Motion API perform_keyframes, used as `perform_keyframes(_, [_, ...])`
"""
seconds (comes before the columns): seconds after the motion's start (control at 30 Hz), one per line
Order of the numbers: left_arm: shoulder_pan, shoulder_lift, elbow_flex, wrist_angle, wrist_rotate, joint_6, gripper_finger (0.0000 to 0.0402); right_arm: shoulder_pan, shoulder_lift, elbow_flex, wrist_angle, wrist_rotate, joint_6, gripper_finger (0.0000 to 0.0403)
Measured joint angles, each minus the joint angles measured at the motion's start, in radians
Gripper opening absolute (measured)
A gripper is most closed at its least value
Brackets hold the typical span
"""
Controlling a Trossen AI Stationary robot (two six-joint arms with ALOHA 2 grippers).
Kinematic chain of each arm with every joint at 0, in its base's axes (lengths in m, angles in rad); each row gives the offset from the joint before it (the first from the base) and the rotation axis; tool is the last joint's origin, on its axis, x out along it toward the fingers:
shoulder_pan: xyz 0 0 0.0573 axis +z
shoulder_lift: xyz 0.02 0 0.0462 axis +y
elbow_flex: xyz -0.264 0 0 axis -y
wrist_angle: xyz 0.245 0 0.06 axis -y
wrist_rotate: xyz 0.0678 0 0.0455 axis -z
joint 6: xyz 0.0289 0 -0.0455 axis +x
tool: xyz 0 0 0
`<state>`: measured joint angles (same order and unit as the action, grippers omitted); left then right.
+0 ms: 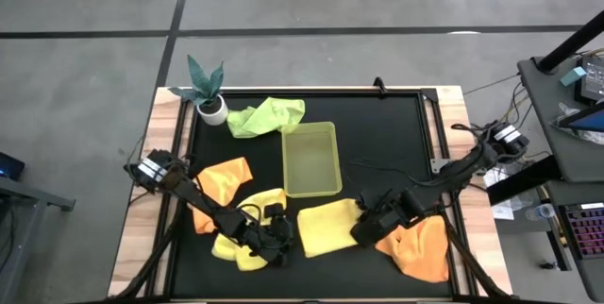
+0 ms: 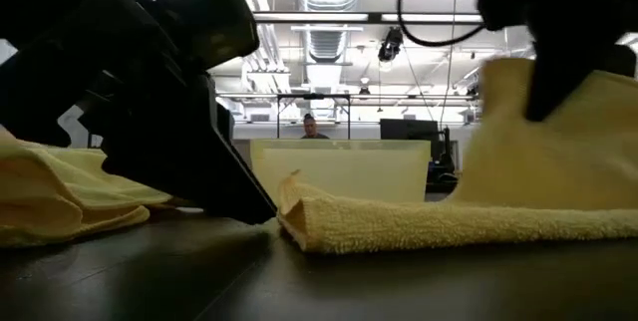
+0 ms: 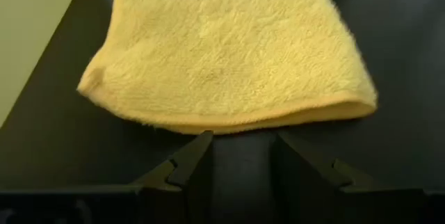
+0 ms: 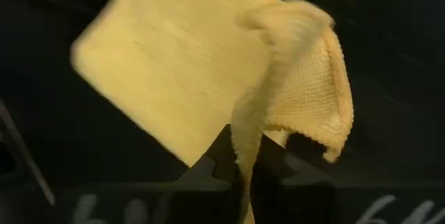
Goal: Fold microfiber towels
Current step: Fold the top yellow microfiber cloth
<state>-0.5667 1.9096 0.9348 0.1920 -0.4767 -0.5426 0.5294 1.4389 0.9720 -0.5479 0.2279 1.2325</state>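
Table (image 1: 396,134) comes first: a wide black mat in a light wood frame, and its far right part lies bare. Next is the stiff yellow-green plastic tray (image 1: 311,159), set in the middle.

Five soft fuzzy cloths lie about. The light green towel (image 1: 264,115) sits bunched at the tray's far left corner, beside a small white pot with a green plant (image 1: 209,94). One orange towel (image 1: 225,183) lies crumpled left of the tray. The other orange towel (image 1: 420,247) is heaped near the mat's front right edge. A pale yellow folded towel (image 1: 326,227) lies flat just in front of the tray, and its folded edge faces the left arm. A second pale yellow towel (image 1: 236,247) is bunched at the front left, partly under that arm.

The left gripper (image 1: 281,236) sits low on the mat, its two fingers (image 3: 184,163) spread apart just short of the folded towel's edge, not touching it. The right gripper (image 1: 366,230) pinches the right corner of that same folded towel and lifts it up off the mat, so the cloth hangs from its fingers (image 4: 208,165).
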Motion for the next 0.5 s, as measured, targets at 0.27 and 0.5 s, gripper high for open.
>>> perform_keyframes(0.27, [0.000,0.001,0.000,0.012,0.000,0.023,0.0141,-0.073,0.141,0.134,0.061,0.000,-0.138,0.0009])
perform_keyframes(0.5, [-0.001,0.002,-0.001,0.015,0.000,0.026,0.0141,-0.107,0.299,0.262,0.061,0.000,-0.248,0.0009])
